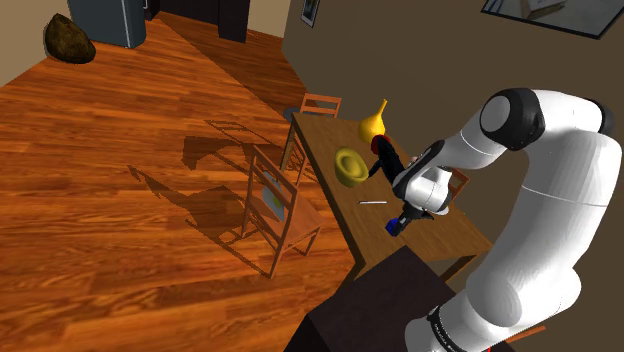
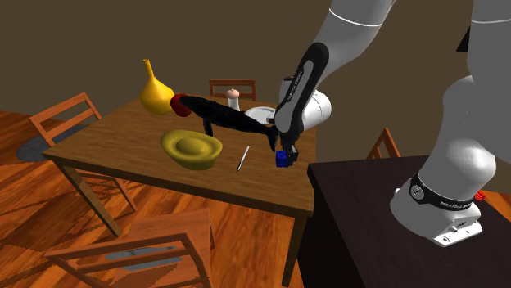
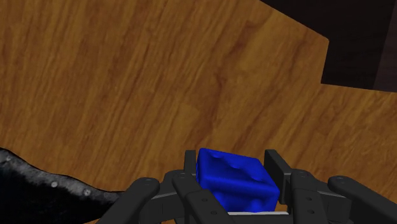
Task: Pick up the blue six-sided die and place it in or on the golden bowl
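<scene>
A blue die (image 3: 236, 180) sits between my gripper's black fingers (image 3: 273, 164), which clasp it on both sides just above the wooden table (image 3: 127, 95). From the shoulder view the gripper (image 1: 397, 224) hangs over the table's near end with the die (image 1: 393, 226) at its tip. The second exterior view shows the die (image 2: 282, 158) under the gripper (image 2: 284, 154), a short way to the right of the golden bowl (image 2: 192, 149). The bowl (image 1: 349, 165) rests upright near the table's middle.
A yellow gourd-shaped vase (image 2: 156, 92), a long black object with a red end (image 2: 221, 116), a thin stick (image 2: 242, 158), a white plate (image 2: 264, 114) and a small shaker (image 2: 232, 99) share the table. Wooden chairs (image 1: 275, 205) stand around it. My dark stand (image 2: 360, 221) borders the table's near end.
</scene>
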Motion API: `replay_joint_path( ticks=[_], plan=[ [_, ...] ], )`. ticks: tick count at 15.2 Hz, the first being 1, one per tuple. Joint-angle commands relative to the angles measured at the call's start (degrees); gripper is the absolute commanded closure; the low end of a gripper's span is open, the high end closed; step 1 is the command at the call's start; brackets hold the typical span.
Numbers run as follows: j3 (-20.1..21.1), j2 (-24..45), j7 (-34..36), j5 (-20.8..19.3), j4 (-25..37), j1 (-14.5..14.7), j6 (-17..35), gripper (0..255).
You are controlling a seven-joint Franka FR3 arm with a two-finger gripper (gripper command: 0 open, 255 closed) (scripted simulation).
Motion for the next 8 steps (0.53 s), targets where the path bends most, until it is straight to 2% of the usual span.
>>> replay_joint_path(
  ticks=[1,3,8],
  plan=[
    [0.0,0.0,0.0,0.0,0.0,0.0,0.0,255],
    [0.03,0.01,-0.04,0.03,-0.02,-0.04,0.04,255],
    [-4.63,-4.49,3.1,-4.24,-1.39,3.68,-3.14,255]
  ],
)
